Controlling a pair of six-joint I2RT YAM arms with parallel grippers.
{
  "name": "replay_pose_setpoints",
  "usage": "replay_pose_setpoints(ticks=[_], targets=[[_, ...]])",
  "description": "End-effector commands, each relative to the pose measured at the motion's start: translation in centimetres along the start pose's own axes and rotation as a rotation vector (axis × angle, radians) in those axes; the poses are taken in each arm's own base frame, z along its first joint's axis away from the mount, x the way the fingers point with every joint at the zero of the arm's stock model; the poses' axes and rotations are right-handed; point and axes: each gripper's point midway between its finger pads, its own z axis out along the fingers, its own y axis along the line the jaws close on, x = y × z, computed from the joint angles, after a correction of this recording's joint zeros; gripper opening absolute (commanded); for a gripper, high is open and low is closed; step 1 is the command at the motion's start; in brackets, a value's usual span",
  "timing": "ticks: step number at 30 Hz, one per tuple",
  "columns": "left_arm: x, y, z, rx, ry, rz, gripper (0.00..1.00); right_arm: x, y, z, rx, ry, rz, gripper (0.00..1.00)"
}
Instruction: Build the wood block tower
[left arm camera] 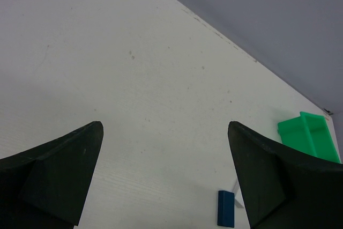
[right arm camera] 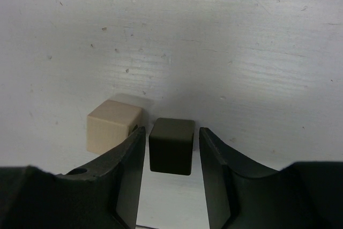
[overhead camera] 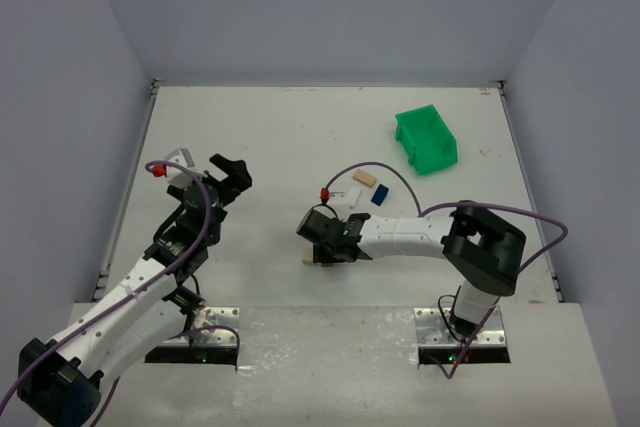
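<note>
Left gripper (left arm camera: 163, 175): spread wide, empty, hovering over the left of the white wood-grain table (overhead camera: 270, 127).

Right gripper (right arm camera: 171, 140): low at mid-table, jaws narrow, straddling the small dark grey wooden cube (right arm camera: 171, 146). Thin gaps show on both sides, so it is not clamped.

A pale tan wooden cube (right arm camera: 112, 124) sits just beside the left finger. My call: close squarely on the grey cube's flat side faces, lift straight up, and avoid dragging the tan one.

Both cubes are matte, flat-faced and crisp-edged, probably light and easy to tip.

No tower yet, pieces lie loose. Behind the gripper and a little to its right are a pale flat plank (overhead camera: 350, 193), a tan oblong block (overhead camera: 365, 177) and a dark blue flat piece (overhead camera: 379, 195). The glossy green plastic bin (overhead camera: 427, 139) is far right, towards the back.
</note>
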Motion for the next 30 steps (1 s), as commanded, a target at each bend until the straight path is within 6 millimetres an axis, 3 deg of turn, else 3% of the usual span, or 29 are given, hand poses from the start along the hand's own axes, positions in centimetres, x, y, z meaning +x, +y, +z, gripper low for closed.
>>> replay_pose_setpoints(ticks=[1, 9, 14, 21, 23, 24, 30], targets=[[-0.8, -0.4, -0.1, 0.017, -0.025, -0.033, 1.0, -1.2, 1.0, -0.4, -0.006, -0.044, 0.03, 0.45], [-0.8, -0.5, -0.1, 0.021, -0.024, -0.031, 1.0, -1.2, 1.2, -1.3, -0.051, -0.052, 0.009, 0.46], [-0.7, -0.6, 0.0, 0.026, -0.021, -0.029, 1.0, -2.4, 1.9, -2.8, -0.138, -0.137, -0.059, 0.5], [-0.6, -0.6, 0.1, 0.026, -0.019, -0.026, 1.0, -3.6, 3.5, -5.0, -0.283, -0.241, -0.255, 0.68], [-0.6, -0.6, 0.1, 0.026, -0.02, -0.027, 1.0, -3.6, 2.5, -5.4, -0.27, -0.258, -0.293, 0.93], [-0.6, -0.6, 0.1, 0.025, -0.02, -0.026, 1.0, -3.6, 2.0, -5.6, -0.264, -0.264, -0.31, 0.99], [-0.5, -0.4, 0.1, 0.018, -0.018, -0.02, 1.0, -1.0, -1.6, -5.6, -0.272, -0.23, -0.493, 0.99]])
